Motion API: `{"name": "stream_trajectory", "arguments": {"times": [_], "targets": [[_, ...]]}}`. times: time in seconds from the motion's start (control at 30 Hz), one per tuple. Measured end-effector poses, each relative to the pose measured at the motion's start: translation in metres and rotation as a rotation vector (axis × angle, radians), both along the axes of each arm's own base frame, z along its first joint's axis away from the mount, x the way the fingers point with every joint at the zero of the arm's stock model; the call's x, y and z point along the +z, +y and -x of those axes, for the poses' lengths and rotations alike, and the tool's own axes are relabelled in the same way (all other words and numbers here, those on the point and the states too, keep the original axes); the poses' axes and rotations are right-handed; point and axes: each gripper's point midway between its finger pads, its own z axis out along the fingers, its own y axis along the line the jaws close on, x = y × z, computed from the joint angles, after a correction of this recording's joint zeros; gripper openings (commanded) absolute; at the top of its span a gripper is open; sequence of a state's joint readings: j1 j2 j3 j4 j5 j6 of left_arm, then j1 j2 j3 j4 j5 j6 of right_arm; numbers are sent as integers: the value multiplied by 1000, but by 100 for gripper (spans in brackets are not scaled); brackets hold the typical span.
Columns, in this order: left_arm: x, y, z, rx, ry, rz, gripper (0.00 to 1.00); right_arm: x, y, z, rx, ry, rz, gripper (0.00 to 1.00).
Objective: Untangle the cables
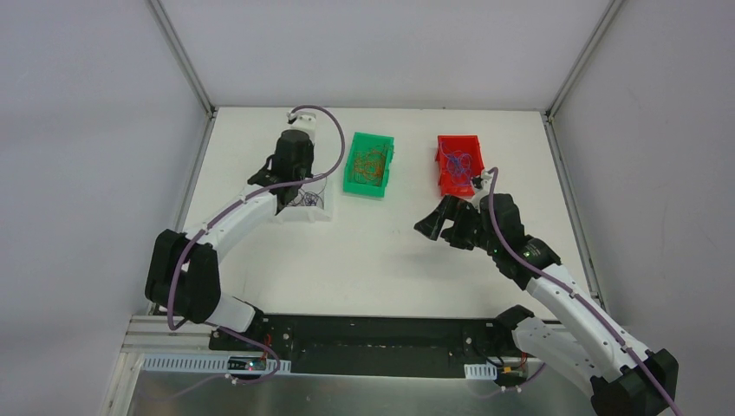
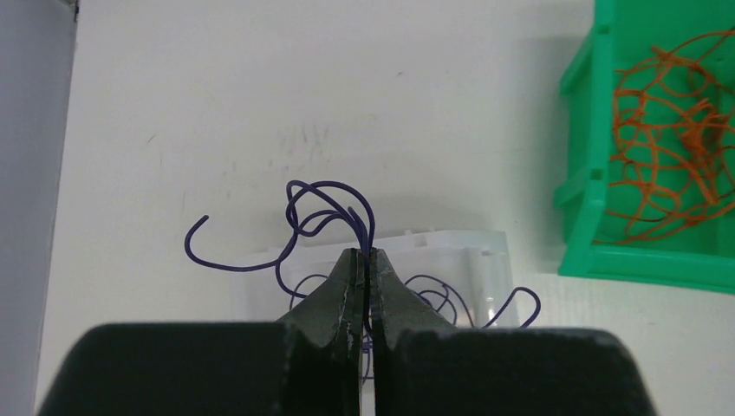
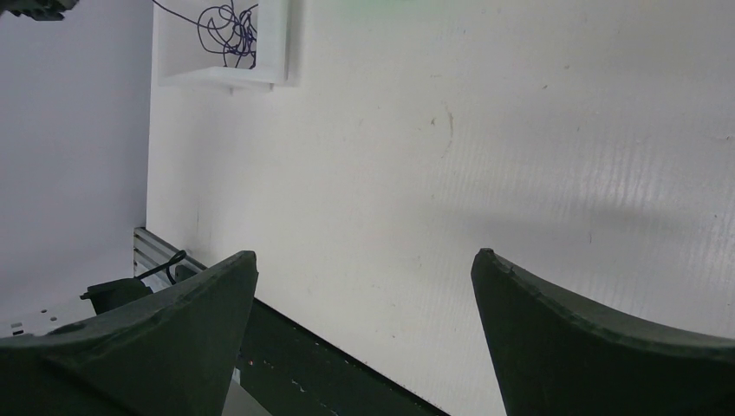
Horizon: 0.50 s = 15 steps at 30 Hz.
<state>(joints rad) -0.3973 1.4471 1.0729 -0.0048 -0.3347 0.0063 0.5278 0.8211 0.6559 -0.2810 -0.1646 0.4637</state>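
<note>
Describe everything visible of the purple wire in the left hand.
The thin dark purple wire is a glossy, springy-looking strand, pinched between the fingertips of the shut left hand. Beyond the grip it coils in several loops; one free end hooks out left. It sits over the white plastic tray holding more purple strands.

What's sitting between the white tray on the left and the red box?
The green box, holding a tangle of orange wires, sits between them; the top view shows it.
</note>
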Motion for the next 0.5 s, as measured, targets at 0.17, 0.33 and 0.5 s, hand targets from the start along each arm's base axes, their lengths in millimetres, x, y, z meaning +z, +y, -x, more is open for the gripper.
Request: {"name": "stream_trajectory", "arguments": {"times": [0.17,0.33,0.5], "targets": [[-38,20,6,62,-3,-84,0,0,0,0,0,1,0,98],[-49,22,10,63,18,-93,0,-3,1,0,-1,11,3,98],[-64,18,22,65,92,-42,0,-5,2,0,2,27,2,98]]}}
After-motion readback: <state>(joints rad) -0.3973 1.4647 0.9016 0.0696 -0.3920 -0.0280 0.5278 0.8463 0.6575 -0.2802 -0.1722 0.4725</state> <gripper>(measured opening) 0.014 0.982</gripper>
